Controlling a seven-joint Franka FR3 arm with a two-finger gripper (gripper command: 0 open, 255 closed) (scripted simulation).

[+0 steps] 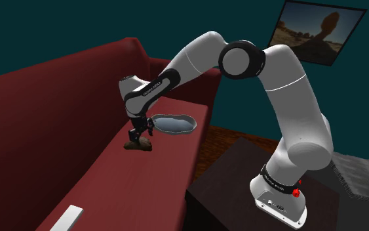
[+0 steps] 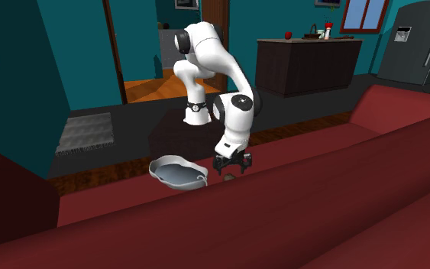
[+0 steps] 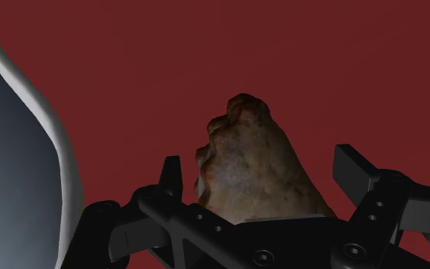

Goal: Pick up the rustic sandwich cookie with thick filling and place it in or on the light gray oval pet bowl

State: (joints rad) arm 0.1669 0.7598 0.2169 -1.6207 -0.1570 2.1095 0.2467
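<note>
1. tool [image 1: 138, 138] is open, its fingers standing either side of the cookie and not touching it.
2. brown sandwich cookie [image 3: 251, 164] lies on the red sofa seat [image 1: 170, 170].
3. pale oval pet bowl [image 1: 192, 122] sits just beside the cookie on the same seat.

Brown, craggy cookie [image 3: 247, 164] lying on red sofa [image 1: 143, 184] seat; pale oval bowl [image 3: 64, 172] upright just beside, dark inside.

The white arm [image 1: 288, 92] rises from its stand, folds at the elbow [image 1: 242, 59] and stretches forward and down. The wrist [image 1: 137, 95] points straight down, and the black gripper [image 1: 139, 140] hangs low with its fingers [image 3: 171, 177] spread apart.
</note>
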